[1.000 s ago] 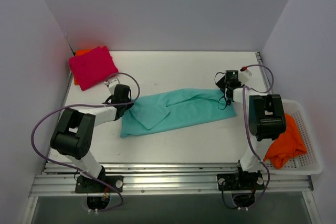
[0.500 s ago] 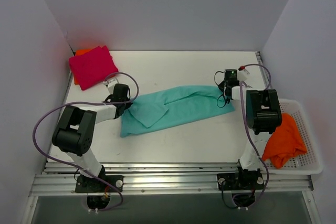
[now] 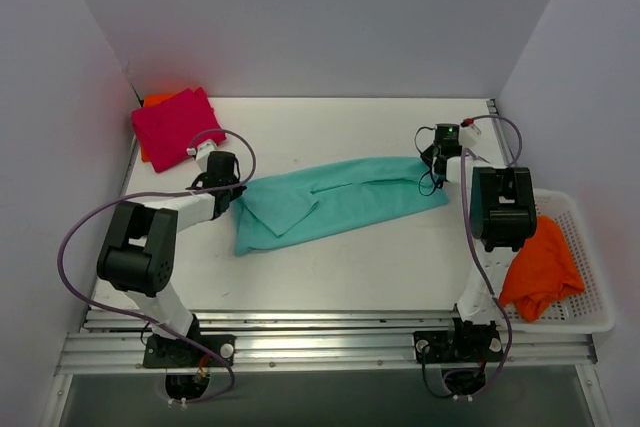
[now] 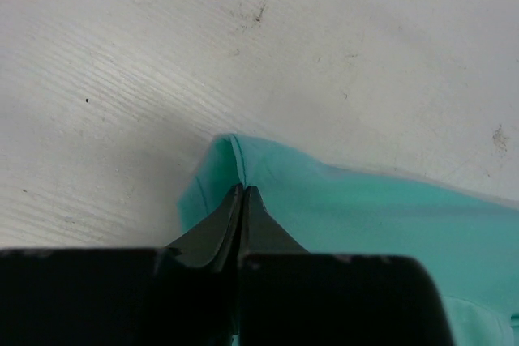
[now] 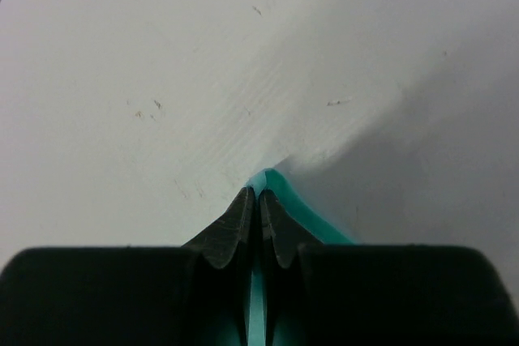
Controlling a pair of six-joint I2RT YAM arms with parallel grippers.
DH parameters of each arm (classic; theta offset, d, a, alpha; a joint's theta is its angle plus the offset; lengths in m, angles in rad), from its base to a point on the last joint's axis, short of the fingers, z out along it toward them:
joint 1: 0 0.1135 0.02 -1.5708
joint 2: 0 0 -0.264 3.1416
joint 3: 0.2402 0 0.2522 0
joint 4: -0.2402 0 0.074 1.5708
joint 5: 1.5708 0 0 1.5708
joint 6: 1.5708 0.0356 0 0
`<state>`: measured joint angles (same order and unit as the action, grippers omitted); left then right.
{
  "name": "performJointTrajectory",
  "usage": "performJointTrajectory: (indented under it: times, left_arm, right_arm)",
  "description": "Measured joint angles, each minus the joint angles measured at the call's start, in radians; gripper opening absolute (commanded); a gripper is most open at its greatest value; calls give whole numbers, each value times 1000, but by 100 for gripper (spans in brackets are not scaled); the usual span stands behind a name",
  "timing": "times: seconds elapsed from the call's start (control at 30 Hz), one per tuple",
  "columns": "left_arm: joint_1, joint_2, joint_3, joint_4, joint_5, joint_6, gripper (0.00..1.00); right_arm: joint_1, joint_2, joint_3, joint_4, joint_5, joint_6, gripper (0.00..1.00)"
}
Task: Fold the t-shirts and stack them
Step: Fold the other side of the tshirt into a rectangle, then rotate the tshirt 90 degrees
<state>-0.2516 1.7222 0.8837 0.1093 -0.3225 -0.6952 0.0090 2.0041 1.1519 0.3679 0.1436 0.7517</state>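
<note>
L gripper (image 4: 242, 192) pinches teal shirt (image 3: 335, 202) at left end, R gripper (image 5: 259, 194) at right end, jaws pressed tight; shirt lies long across table (image 3: 340, 127) btw them.

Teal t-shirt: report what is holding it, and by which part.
Both arms hold the teal t-shirt: the left gripper pinches a fabric corner at one end, and the right gripper pinches the edge at the opposite end.
</note>
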Motion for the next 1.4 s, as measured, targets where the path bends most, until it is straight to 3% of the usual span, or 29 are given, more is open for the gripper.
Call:
performJointTrajectory:
  times: [0.4, 0.47, 0.5, 0.53, 0.57, 0.6, 0.63, 0.67, 0.77, 0.8, 0.87, 1.1, 1.4]
  left_arm:
    - [23, -10, 14, -13, 47, -4, 2]
    - [29, -10, 24, -16, 50, -4, 3]
    - [31, -8, 31, -18, 52, -4, 11]
    - [32, -6, 39, -20, 53, -2, 45]
    - [34, -2, 48, -21, 54, 4, 61]
    - [36, 0, 53, -21, 51, 0, 72]
    - [38, 2, 57, -20, 48, 1, 93]
    - [42, 3, 57, -19, 48, 8, 98]
    - [46, 3, 57, -19, 42, -1, 94]
    - [47, 3, 57, -19, 41, 0, 94]
    - [48, 2, 57, -21, 41, 1, 94]
    - [32, -124, 47, -62, 38, -4, 94]
    - [-132, -279, -66, -76, -19, -85, 94]
  right_arm:
    - [-66, 157, 188, 6, -95, 18, 0]
    - [-66, 175, 212, 5, -107, 18, 6]
    - [-66, 184, 226, 3, -112, 20, 12]
    - [-66, 193, 240, 2, -116, 21, 26]
    - [-66, 200, 253, 5, -118, 26, 33]
    - [-66, 203, 263, 12, -123, 23, 38]
    - [-67, 203, 267, 10, -122, 19, 45]
    - [-68, 203, 267, 12, -122, 22, 46]
    - [-68, 200, 268, 25, -106, 17, 62]
    - [-68, 198, 266, 28, -98, 14, 75]
    - [-68, 185, 260, 34, -74, 8, 82]
    - [-69, 115, 179, 0, -2, 2, 82]
    - [-40, -13, 38, -52, 53, -14, 79]
